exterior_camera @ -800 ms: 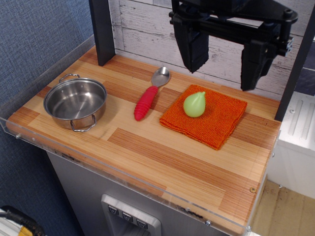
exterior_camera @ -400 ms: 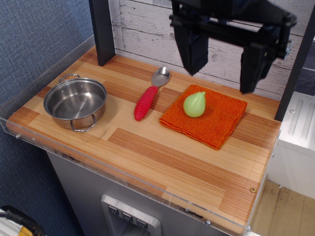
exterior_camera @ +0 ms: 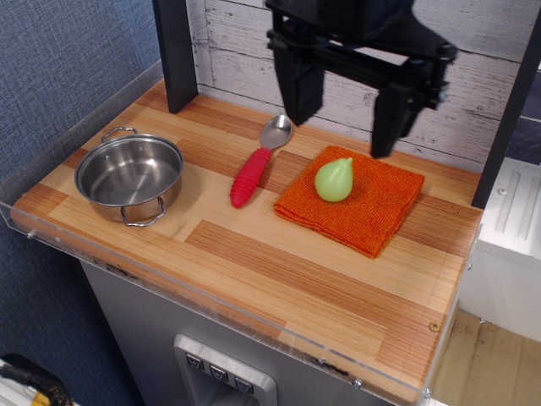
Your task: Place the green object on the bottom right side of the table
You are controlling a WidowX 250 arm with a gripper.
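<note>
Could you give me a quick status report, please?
Gripper open, above the cloth. Green object on cloth, not grasped. Nothing in the way.

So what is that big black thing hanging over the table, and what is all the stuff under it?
It is the hand of a robot arm, a pincer with two black fingers spread open and holding nothing. The camera looks down at the wooden table from the front, slightly above. On the table lie a steel pot, a spoon with a red handle and an orange cloth. A small green object, shaped like a pear, sits on the cloth, just below the pincer.
</note>
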